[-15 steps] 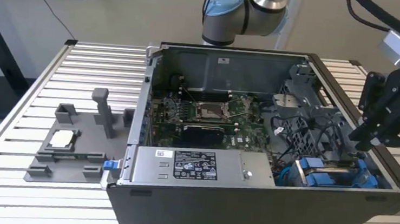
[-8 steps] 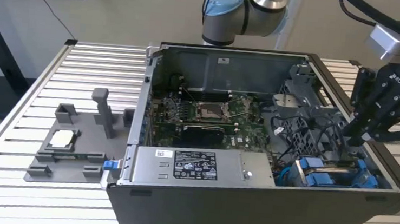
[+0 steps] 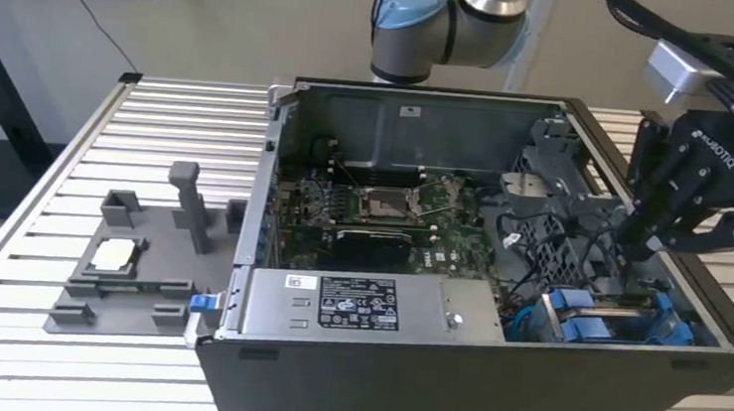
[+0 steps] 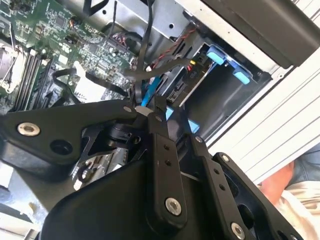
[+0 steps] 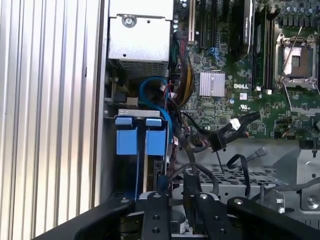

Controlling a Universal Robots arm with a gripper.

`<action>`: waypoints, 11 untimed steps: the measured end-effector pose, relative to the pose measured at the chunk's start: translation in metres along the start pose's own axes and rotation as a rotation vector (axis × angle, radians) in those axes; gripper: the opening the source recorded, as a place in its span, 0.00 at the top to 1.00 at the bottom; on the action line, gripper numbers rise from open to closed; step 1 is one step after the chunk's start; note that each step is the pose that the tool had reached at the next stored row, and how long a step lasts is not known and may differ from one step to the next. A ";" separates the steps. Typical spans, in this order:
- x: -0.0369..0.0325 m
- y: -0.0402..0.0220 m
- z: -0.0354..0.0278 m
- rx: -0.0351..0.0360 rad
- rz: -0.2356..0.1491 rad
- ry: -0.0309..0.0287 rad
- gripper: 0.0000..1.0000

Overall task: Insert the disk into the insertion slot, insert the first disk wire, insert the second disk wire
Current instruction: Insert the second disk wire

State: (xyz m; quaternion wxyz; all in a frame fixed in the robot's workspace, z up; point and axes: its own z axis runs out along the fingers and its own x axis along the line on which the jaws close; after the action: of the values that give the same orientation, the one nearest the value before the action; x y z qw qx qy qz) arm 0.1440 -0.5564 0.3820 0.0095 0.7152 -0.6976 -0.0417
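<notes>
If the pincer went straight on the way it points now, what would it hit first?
Most likely the loose black cables just ahead of the pincer, beside the blue-framed disk. Depth is unclear, so that's a guess.

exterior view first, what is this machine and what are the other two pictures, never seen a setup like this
The exterior view comes from a camera standing off the machine. It shows a robot arm reaching down into an open black computer case on a slatted metal table. The black claw at the arm's end is its gripper.

The two wrist views come from cameras riding on the arm. They look past the gripper into the case, at the green motherboard and loose cables.

Beside the case, toward the exterior view's left, lies a grey plastic holder. The disk, in its bright blue carrier, is already pushed in at the end of the case toward the exterior view's right. In the second wrist view the gripper seems shut on a thin blue wire.
</notes>
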 end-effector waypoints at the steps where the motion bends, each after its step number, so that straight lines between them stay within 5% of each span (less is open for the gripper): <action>1: -0.0007 0.0017 0.0001 0.0062 0.000 0.0002 0.73; 11: -0.0042 0.0175 0.0008 0.0803 -0.003 0.0023 0.73</action>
State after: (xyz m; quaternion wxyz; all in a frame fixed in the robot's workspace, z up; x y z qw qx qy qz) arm 0.1264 -0.5526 0.3827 -0.0185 0.7163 -0.6975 -0.0129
